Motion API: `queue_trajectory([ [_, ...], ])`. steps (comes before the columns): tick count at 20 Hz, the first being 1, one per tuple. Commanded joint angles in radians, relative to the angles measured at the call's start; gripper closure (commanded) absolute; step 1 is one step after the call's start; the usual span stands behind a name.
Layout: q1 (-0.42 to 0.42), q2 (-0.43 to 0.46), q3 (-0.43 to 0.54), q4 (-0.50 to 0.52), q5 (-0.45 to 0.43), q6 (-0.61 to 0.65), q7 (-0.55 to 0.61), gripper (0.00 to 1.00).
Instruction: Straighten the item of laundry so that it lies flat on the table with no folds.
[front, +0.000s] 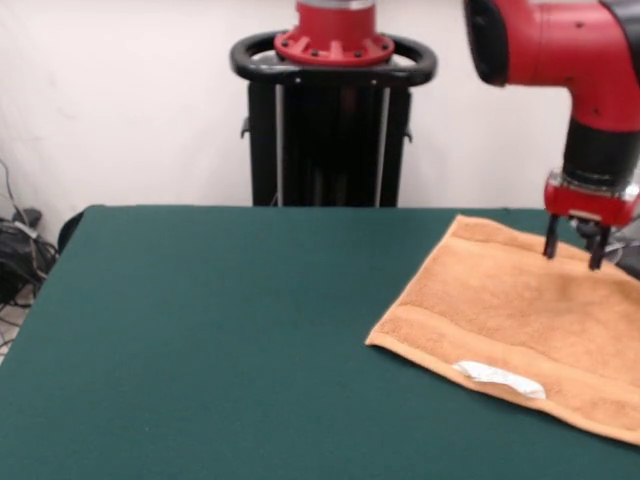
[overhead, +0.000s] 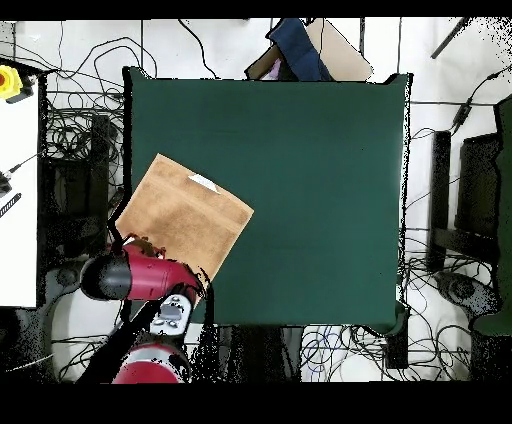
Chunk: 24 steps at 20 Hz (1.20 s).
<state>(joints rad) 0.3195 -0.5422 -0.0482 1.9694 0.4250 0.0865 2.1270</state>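
Note:
The orange-tan towel (front: 520, 310) lies spread out and looks flat near the right side of the dark green table (front: 220, 330). It runs past the picture's right edge. Its white label (front: 500, 379) is on the near hem. My gripper (front: 573, 257) hangs from the red arm over the towel's far part, fingers apart, tips at or just above the cloth, holding nothing. In the overhead view the towel (overhead: 185, 212) lies diagonally at the table's (overhead: 320, 180) left side, one corner past the edge. There the red arm (overhead: 140, 275) hides the gripper.
The black pedestal (front: 333, 110) stands behind the table's far edge. Cables (front: 20, 250) lie on the floor at the left. In the overhead view a white surface (overhead: 18, 190) stands left of the table and a box with dark cloth (overhead: 300, 50) at the top.

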Motion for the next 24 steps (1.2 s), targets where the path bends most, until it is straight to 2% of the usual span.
queue_trajectory([
  [1,0.105,0.194,-0.257,-0.155,0.137,-0.089,0.213,0.00],
  [7,0.137,0.230,-0.289,-0.170,0.175,-0.089,0.220,0.00],
  [12,0.126,0.313,-0.302,-0.205,0.180,-0.157,0.195,0.00],
  [17,0.040,0.359,-0.270,-0.229,0.090,-0.251,0.138,0.00],
  [24,0.013,0.389,-0.315,-0.270,0.011,-0.168,0.048,0.00],
])
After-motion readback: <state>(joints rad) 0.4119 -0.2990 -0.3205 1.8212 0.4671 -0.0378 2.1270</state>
